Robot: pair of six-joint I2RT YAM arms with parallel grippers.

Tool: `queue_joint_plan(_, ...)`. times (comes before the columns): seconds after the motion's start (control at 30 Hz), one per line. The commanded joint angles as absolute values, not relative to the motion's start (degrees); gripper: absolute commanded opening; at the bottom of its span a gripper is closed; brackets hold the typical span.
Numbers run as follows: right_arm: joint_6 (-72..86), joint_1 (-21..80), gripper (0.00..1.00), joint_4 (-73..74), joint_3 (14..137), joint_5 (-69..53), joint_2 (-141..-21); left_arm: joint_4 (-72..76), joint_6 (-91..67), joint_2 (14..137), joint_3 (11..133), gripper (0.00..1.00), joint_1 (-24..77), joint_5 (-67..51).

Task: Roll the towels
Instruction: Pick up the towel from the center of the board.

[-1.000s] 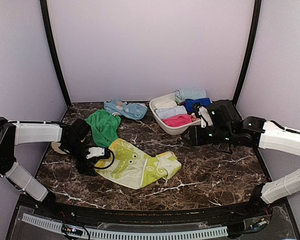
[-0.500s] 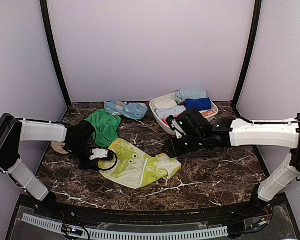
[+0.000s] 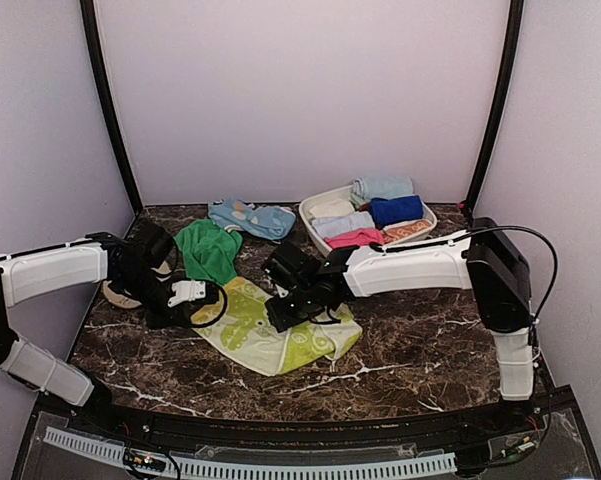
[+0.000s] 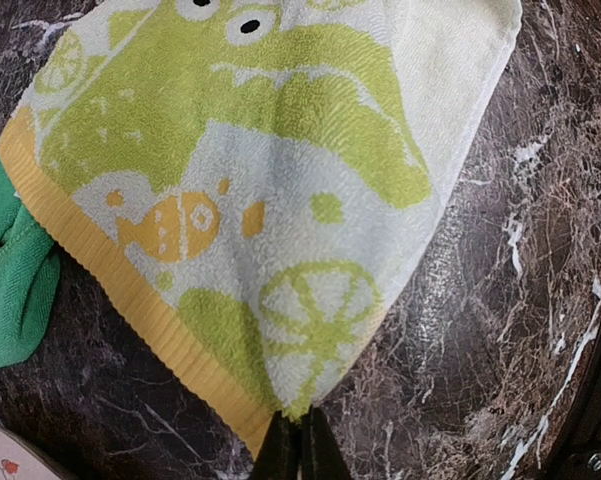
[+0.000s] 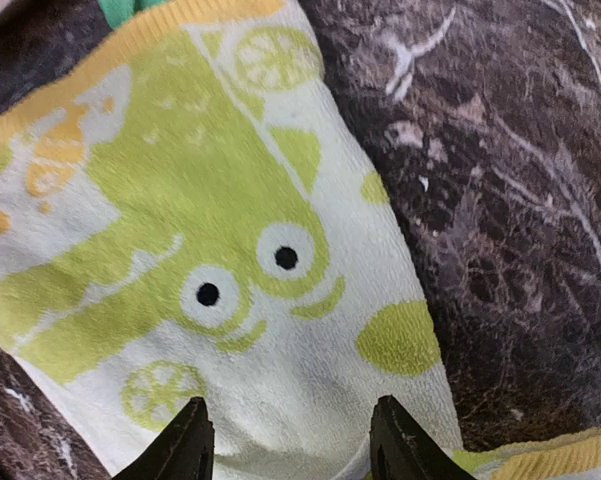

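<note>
Two slender arms, the left arm (image 3: 55,272) and the right arm (image 3: 410,268), in smooth white shells with bulky black joint housings, thin black cable (image 3: 553,265) arching off the right elbow, left gripper (image 4: 298,425) and right gripper (image 5: 289,400) with tapered matte-black fingers (image 5: 185,445).

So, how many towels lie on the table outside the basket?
3: lime-yellow towel in the middle, green towel left behind it, light blue towel at the back. More may be hidden.
</note>
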State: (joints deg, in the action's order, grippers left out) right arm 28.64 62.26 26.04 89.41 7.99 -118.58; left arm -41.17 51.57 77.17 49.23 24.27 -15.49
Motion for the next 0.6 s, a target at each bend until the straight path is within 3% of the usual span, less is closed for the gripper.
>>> queue_joint_plan(0.0, 30.5, 64.3, 0.5, 34.7, 93.4, 15.9, -121.7, -44.5, 50.3, 75.2, 48.7, 0.0, 24.3, -16.2)
queue_joint_plan(0.2, 31.9, 64.7, 0.27, 38.1, 92.6, 21.3, -120.0, -44.8, 49.7, 74.5, 49.7, 0.0, 24.3, -16.4)
queue_joint_plan(0.33, 32.4, 64.7, 0.0, 39.3, 92.8, 24.6, -117.4, -44.2, 48.6, 73.5, 50.8, 0.0, 24.3, -17.5)
queue_joint_plan(0.57, 31.8, 61.0, 0.0, 40.4, 96.3, 27.0, -110.5, -36.9, 43.1, 70.7, 56.7, 0.0, 24.3, -15.0)
